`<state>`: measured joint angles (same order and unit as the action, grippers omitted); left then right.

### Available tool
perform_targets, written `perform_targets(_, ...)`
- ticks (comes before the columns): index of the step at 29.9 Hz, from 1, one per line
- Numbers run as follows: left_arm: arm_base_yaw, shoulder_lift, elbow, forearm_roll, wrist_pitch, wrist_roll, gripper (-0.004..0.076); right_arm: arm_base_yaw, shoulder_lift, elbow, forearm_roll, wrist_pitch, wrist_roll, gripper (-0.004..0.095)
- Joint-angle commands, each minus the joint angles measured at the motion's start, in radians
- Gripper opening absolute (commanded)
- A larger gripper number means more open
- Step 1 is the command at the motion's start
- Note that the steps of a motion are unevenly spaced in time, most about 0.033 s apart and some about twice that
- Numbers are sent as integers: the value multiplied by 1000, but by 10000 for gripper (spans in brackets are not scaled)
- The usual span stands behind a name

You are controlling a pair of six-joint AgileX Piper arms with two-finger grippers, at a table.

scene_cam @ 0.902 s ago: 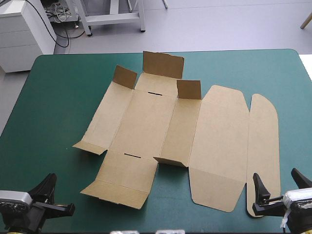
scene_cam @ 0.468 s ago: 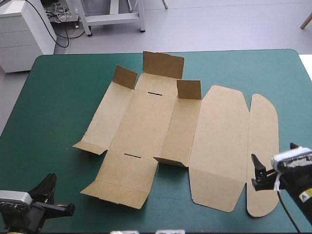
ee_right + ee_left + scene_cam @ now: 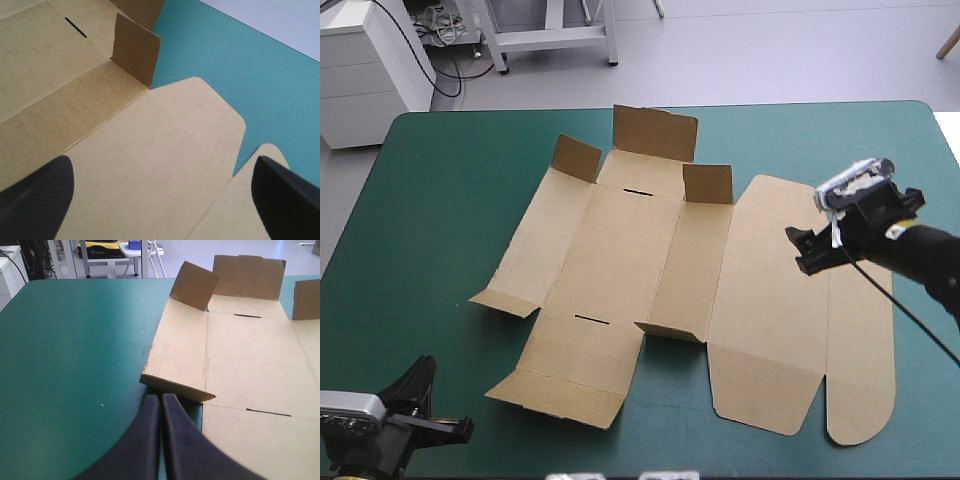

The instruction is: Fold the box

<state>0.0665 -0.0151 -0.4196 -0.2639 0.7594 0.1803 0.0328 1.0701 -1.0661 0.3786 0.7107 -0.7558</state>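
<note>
The brown box (image 3: 650, 260) lies as a flat cut sheet in the middle of the teal-green table, with three small flaps (image 3: 707, 184) standing up along its far side. Its lid panel (image 3: 770, 290) and rounded tuck flap (image 3: 860, 340) lie flat to the right. My right gripper (image 3: 848, 215) hovers open above the lid panel's far right part; in the right wrist view the gripper (image 3: 162, 165) has only flat board (image 3: 150, 150) beneath it. My left gripper (image 3: 160, 399) is shut at the table's near left corner, its tip just short of the box's low near-left flap (image 3: 172, 385).
Teal-green cover (image 3: 440, 220) shows on the left of the sheet and in a narrow strip along the far edge. A white cabinet (image 3: 370, 70) stands beyond the table's far left corner. The sheet's near flaps (image 3: 555, 398) reach close to the front edge.
My right gripper has risen from the near right corner and travelled toward the far side, over the tuck flap and lid panel. The left gripper and the box have stayed put.
</note>
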Motion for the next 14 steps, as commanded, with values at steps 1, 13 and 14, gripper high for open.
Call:
perform_targets(1, -6, -11, -22, -21, -75, -1, -8, 1, 125, -142, 86, -20, -77, 881)
perform_targets(13, -6, -11, -22, -14, -75, -3, -8, 183, 586, -583, -23, -10, -123, 881)
perform_targets(14, -6, -11, -22, -14, -75, -3, -8, 190, 616, -614, -23, -8, -123, 881)
